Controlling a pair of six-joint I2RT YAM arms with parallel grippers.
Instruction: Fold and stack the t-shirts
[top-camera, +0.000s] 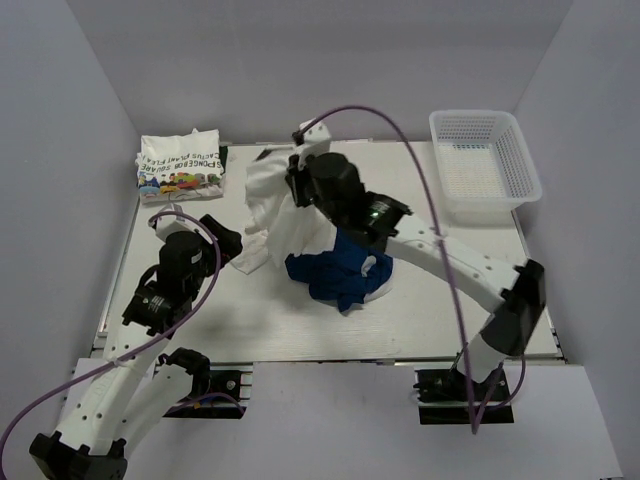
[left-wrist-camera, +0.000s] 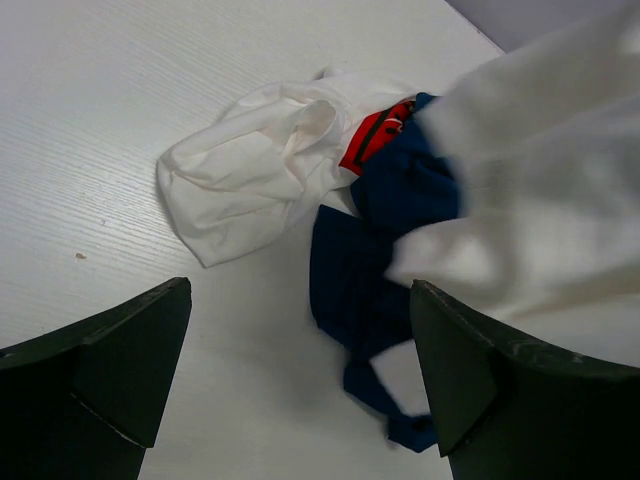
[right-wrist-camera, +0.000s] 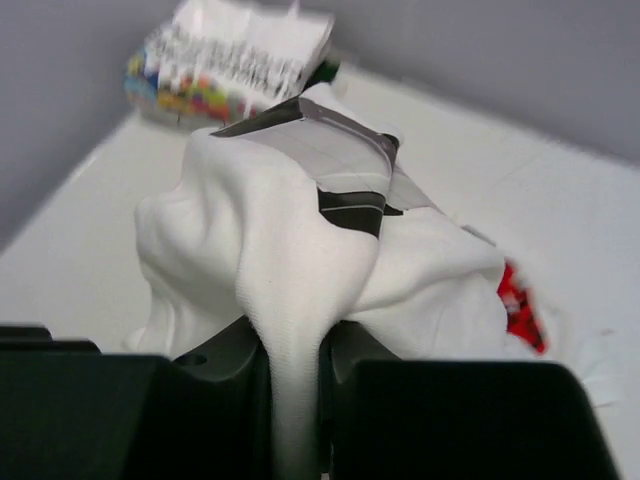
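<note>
My right gripper (right-wrist-camera: 295, 375) is shut on a bunched fold of the white t-shirt (right-wrist-camera: 270, 250) and holds it lifted above the table; its grey and black print (right-wrist-camera: 520, 300) shows. In the top view this gripper (top-camera: 298, 172) is mid-table at the back, with the white t-shirt (top-camera: 272, 205) hanging from it. The blue t-shirt (top-camera: 340, 272) lies crumpled under it and also shows in the left wrist view (left-wrist-camera: 375, 270). My left gripper (top-camera: 226, 240) is open and empty, just left of the white shirt's trailing end (left-wrist-camera: 255, 175). The folded cartoon-print t-shirt (top-camera: 180, 165) lies at the back left.
A white plastic basket (top-camera: 487, 165) stands at the back right corner. Grey walls close the table on the left, back and right. The right arm reaches across the middle of the table (top-camera: 470, 260).
</note>
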